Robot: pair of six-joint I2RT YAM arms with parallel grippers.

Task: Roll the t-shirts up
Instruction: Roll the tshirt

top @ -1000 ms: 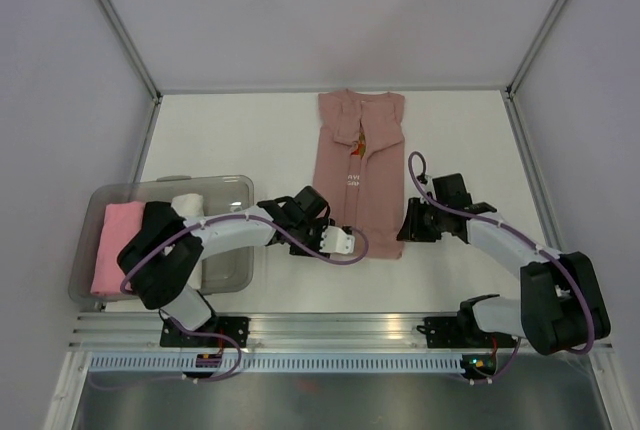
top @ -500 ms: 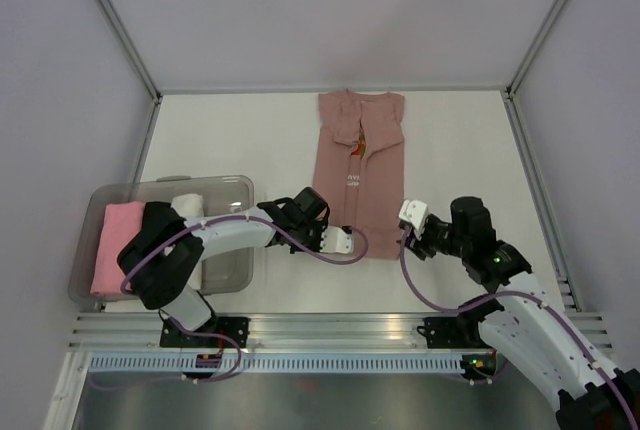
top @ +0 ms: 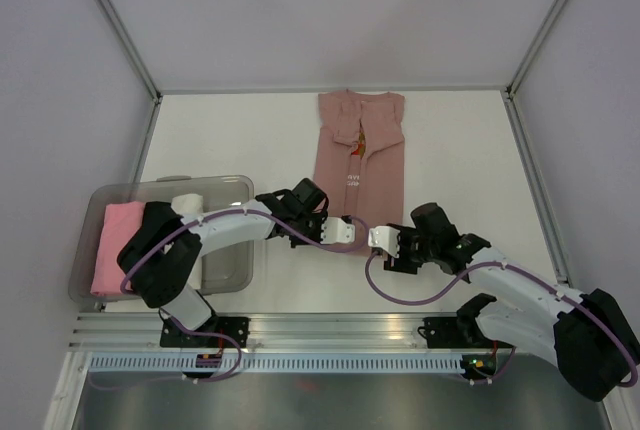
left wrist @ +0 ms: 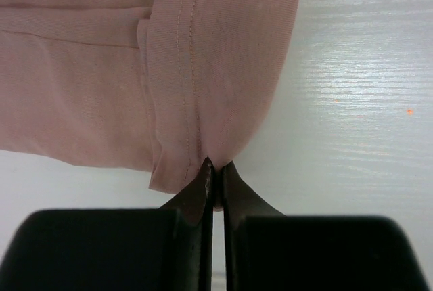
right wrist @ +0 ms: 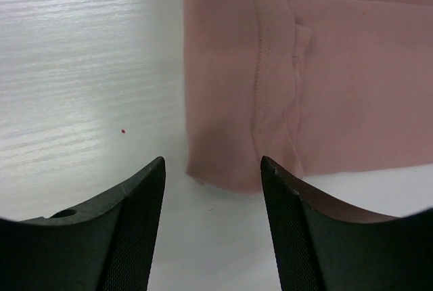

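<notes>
The dusty pink t-shirt (top: 360, 150) lies flat in the middle of the table, folded into a long strip with its collar at the far end. My left gripper (top: 348, 230) sits at the near hem's left corner. In the left wrist view it (left wrist: 215, 166) is shut, pinching the stitched hem of the t-shirt (left wrist: 203, 68). My right gripper (top: 381, 240) is at the near hem's right corner. In the right wrist view it (right wrist: 212, 169) stands open just short of the cloth, with the corner of the t-shirt (right wrist: 325, 68) ahead between the fingertips, untouched.
A clear plastic bin (top: 160, 182) stands at the near left, holding a bright pink roll (top: 115, 245) and a white roll (top: 187, 205). Metal frame posts and grey walls bound the table on the left, right and far sides.
My left gripper has shut on the hem corner. The right arm has swung from the shirt's right edge in to the near hem, and its jaws have opened wider.
</notes>
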